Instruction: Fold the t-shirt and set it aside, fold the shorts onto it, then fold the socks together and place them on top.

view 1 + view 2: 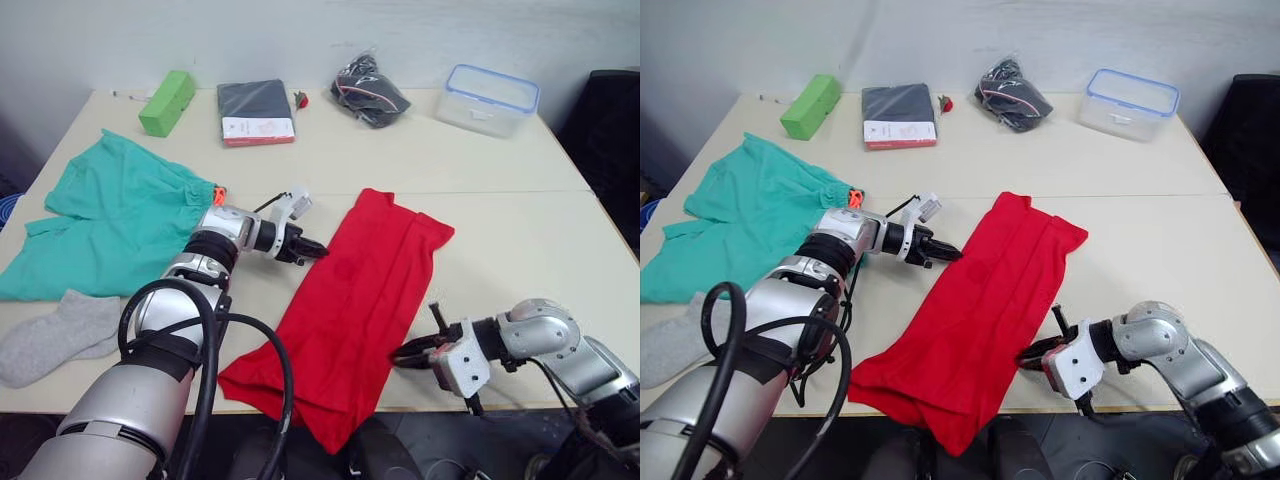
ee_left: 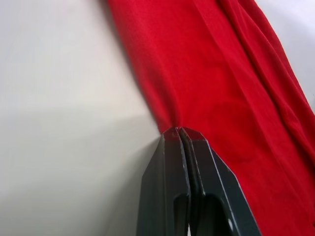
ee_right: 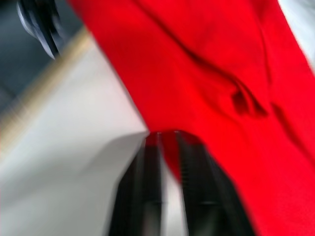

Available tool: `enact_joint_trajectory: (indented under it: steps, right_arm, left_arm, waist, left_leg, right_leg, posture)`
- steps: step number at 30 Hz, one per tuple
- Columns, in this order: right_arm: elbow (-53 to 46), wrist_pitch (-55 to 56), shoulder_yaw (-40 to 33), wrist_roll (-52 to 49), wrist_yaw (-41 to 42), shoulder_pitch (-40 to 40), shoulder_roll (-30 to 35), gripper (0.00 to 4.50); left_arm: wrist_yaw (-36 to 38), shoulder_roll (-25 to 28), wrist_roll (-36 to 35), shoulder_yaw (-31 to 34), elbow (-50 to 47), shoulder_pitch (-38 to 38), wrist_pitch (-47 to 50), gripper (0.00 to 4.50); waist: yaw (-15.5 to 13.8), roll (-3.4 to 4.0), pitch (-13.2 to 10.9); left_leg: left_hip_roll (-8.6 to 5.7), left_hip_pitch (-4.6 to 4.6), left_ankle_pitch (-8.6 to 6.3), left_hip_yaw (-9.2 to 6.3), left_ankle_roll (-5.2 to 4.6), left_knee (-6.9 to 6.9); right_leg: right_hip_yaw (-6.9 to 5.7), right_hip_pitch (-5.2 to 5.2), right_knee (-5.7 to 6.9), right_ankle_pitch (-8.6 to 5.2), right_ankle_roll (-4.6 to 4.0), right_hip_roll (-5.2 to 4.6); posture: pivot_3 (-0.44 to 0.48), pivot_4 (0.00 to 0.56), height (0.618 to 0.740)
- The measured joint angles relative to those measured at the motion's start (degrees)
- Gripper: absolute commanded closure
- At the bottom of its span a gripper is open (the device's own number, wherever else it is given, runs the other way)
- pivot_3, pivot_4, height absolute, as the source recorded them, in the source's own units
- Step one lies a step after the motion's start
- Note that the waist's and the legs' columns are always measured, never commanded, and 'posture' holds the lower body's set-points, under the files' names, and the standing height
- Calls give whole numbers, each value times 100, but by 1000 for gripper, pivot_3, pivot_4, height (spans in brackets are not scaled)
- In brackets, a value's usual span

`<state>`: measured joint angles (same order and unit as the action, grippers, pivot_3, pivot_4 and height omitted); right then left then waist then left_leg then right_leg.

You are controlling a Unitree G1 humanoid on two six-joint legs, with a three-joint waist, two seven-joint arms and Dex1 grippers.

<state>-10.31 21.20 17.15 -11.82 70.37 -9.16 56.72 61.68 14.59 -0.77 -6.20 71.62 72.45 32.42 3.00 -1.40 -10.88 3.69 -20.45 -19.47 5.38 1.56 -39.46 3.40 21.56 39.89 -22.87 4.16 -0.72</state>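
Note:
The red t-shirt [image 1: 355,300] lies folded into a long strip, running diagonally across the middle of the table, and its near end hangs over the front edge. My left gripper [image 1: 319,250] is at the strip's left edge, shut and pinching the cloth [image 2: 178,132]. My right gripper [image 1: 400,353] holds the right edge near the table front, with red cloth between its fingers [image 3: 147,162]. The teal shorts [image 1: 110,215] lie spread out at the left. A grey sock [image 1: 60,335] lies in front of them, at the near left corner.
Along the back of the table [image 1: 500,230] stand a green box [image 1: 167,102], a dark packaged garment [image 1: 256,112], a black bundle in a bag [image 1: 368,92] and a clear container with a blue rim [image 1: 490,100]. Bare table lies right of the shirt.

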Motion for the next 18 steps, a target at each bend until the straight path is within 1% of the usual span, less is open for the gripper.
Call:
enact_joint_trajectory:
  steps: [1, 4, 6, 8, 10, 12, 18]
  right_arm:
    - [-231, -240, -106, -190, 38, 157, 154, 2489]
    - [-470, -499, -431, -307, -21, 311, 223, 1547]
    - [-472, -477, -439, -105, -140, 305, 94, 820]
    - [-402, -401, -400, 214, -320, 220, -190, 237]
    - [-285, -401, -328, 481, -503, 66, -496, 237]
    - [-150, -347, -179, 791, -587, -78, -640, 237]
    - [173, 54, -27, 1013, -547, -321, -796, 237]
  left_arm:
    - [-2, 8, 5, -1, -9, -6, 1, 4500]
    - [-30, 14, 48, -7, -51, -22, 1, 4500]
    - [-30, 11, 53, -5, -76, -30, 0, 4500]
    - [-32, 10, 56, 0, -86, -35, -2, 4500]
    - [-46, -2, 58, 1, -97, -35, -4, 4500]
    - [-48, -6, 60, 4, -98, -35, -6, 4500]
    - [-93, -6, 115, 6, -100, -36, -5, 4500]
  waist:
    - [6, 0, 0]
    - [18, -9, 4]
    - [15, -11, 5]
    - [14, -11, 5]
    - [8, -11, 4]
    - [4, -11, 4]
    - [23, -31, 17]
  left_leg:
    - [0, 0, 0, 0, 0, 0]
    - [1, 1, 0, 0, 1, -7]
    - [1, 1, 0, 0, 1, -7]
    - [1, 1, 0, 2, 1, -7]
    - [0, 1, 0, 2, 1, -9]
    - [0, 1, 0, 2, 1, -9]
    - [2, 10, 0, 1, 1, -10]
  right_leg:
    - [0, -2, -2, 0, 0, 1]
    - [1, -4, 0, 0, 0, 3]
    - [1, -4, 0, 0, 0, 4]
    - [1, -3, -1, 0, 0, 4]
    - [2, -2, 1, 0, 0, 3]
    - [1, -1, 1, 0, 0, 3]
    - [1, -11, 3, 0, 0, 3]
  posture:
    - [0, 150, 740]
    - [0, 150, 740]
    - [0, 150, 740]
    - [0, 150, 740]
    - [0, 150, 740]
    - [0, 150, 740]
    - [0, 150, 740]
